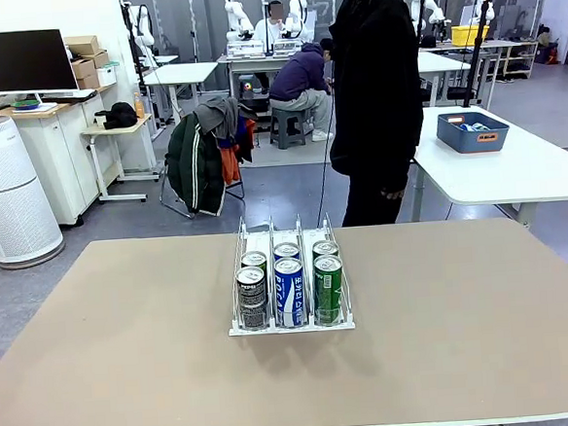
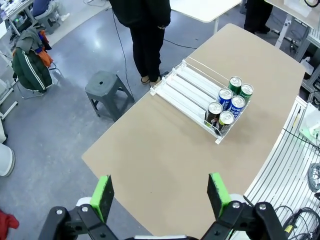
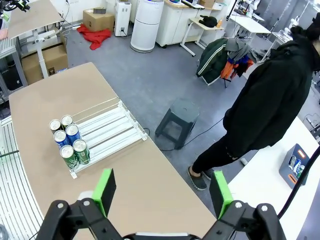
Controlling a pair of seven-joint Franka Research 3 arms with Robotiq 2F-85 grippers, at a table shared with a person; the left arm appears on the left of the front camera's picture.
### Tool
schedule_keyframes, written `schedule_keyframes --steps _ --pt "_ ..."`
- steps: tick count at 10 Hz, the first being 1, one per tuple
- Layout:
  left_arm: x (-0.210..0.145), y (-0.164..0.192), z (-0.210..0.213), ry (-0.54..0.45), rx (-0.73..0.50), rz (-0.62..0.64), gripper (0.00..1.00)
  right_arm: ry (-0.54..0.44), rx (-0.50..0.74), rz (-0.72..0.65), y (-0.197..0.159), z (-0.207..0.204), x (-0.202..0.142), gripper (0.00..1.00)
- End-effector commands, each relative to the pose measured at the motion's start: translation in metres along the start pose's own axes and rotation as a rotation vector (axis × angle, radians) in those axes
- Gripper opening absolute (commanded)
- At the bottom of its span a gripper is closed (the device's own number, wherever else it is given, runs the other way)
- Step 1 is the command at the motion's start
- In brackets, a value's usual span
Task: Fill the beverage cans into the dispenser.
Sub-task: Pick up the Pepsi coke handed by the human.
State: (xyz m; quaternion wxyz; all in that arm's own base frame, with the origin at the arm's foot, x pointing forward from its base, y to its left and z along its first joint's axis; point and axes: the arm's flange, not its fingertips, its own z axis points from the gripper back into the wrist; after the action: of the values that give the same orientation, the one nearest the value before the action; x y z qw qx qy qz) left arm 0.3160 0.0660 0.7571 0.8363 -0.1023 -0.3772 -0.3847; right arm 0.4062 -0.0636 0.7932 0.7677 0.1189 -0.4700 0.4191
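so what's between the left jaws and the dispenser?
Nothing: bare table all the way to the dispenser, as seen in the left wrist view.

The dispenser (image 3: 112,127) lay on the tan table (image 3: 45,95). Six beverage cans (image 3: 67,137) stood upright at its left end, in pairs: black, blue-and-white and green. Below the dispenser in frame, the right gripper (image 3: 162,176) hovered with jaws spread wide. Right of the dispenser, off the table, stood a grey stool (image 3: 181,114) and beyond that a person in black (image 3: 270,115).
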Motion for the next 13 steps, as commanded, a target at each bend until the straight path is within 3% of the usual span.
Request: schedule_keyframes --steps 1,4,13 --pt "0.01 -0.001 0.008 0.008 -0.03 -0.004 1.0 0.007 0.001 0.004 0.0 -0.001 0.0 1.0" --pt "0.015 -0.005 0.011 0.005 -0.057 -0.02 1.0 0.007 0.001 0.004 0.0 -0.001 0.0 1.0" --pt "0.021 -0.015 0.01 -0.158 -0.106 -0.102 1.0 0.007 0.001 0.004 0.0 -0.001 0.0 1.0"
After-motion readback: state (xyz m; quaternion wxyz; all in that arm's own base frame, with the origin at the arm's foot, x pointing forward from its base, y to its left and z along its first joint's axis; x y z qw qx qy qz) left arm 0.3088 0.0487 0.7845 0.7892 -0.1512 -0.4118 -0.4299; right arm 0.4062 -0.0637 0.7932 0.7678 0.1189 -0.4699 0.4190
